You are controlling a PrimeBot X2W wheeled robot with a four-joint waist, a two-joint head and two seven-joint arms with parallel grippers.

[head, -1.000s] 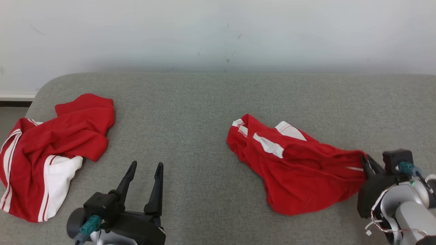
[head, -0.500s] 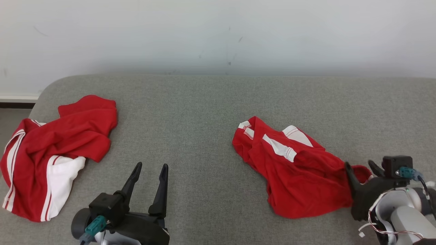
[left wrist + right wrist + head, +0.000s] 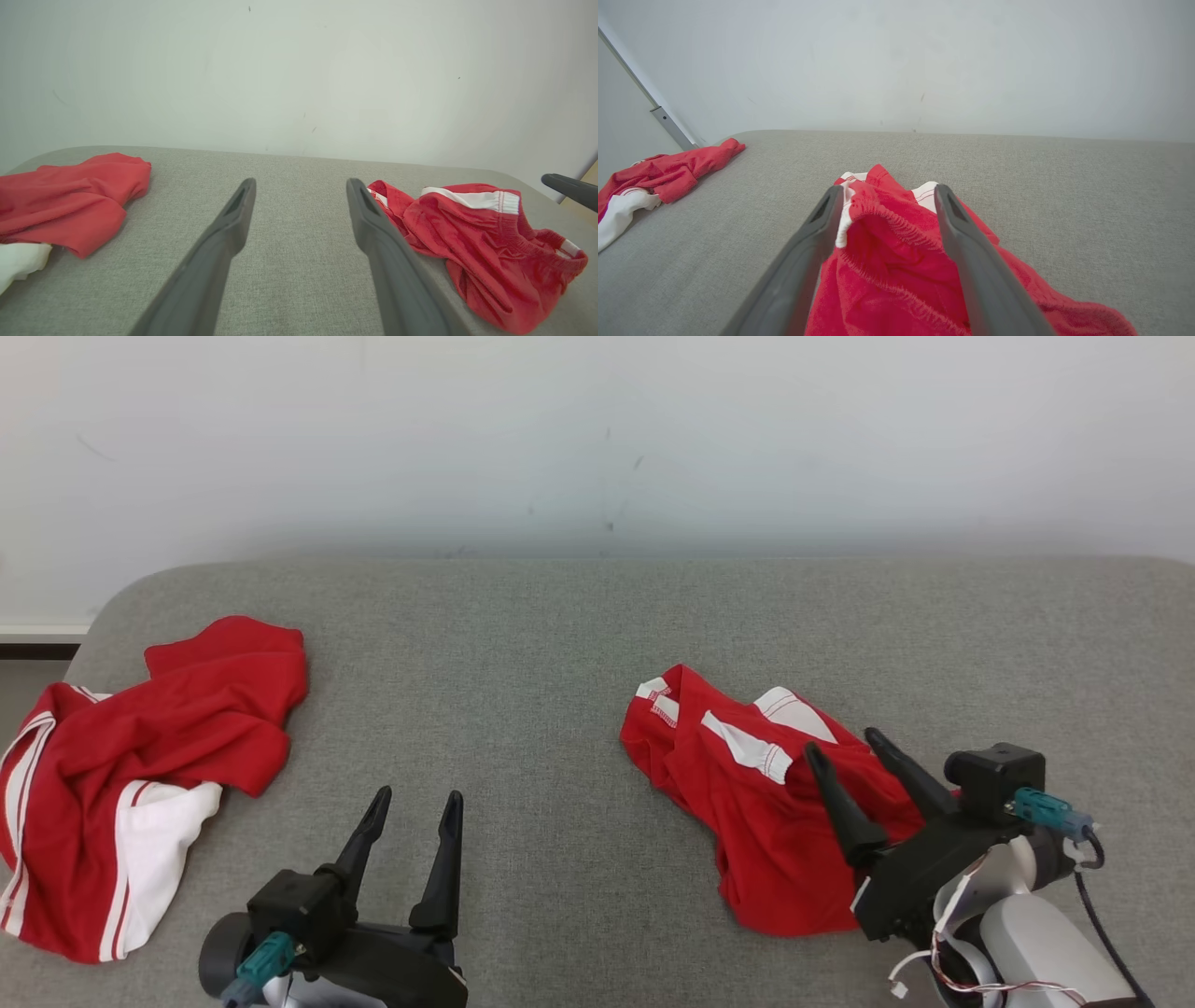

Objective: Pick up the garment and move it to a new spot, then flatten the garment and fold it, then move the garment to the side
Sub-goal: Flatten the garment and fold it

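a pale, lightly scuffed wall (image 3: pixel 597 448) is seen behind a grey cloth-covered surface (image 3: pixel 523 663) with a rounded corner. the right gripper (image 3: pixel 842 741) is held low over this surface at the end of a pale forearm. its two dark fingers are pointed forward and a little to the left, with the tips tilted slightly downward. the fingers are spread wide and nothing is clamped between them.

the red garment (image 3: pixel 747 803), trimmed in white, is found crumpled directly under and ahead of this gripper. in the right wrist view a raised fold with a gathered elastic edge is seen between the two fingers (image 3: pixel 805 252), close against the left one. the rest of the cloth is spread beneath them and past their tips. whether the fold is actually touched cannot be told.

the left gripper (image 3: pixel 418 796) is also held low, with its fingers pointed straight ahead toward the wall. they are parted wide and bare surface is seen between them. the garment is found to the right of this gripper, just beyond its right finger. a second red and white garment (image 3: pixel 140 747) is seen bunched well off to its left, near the rounded corner.
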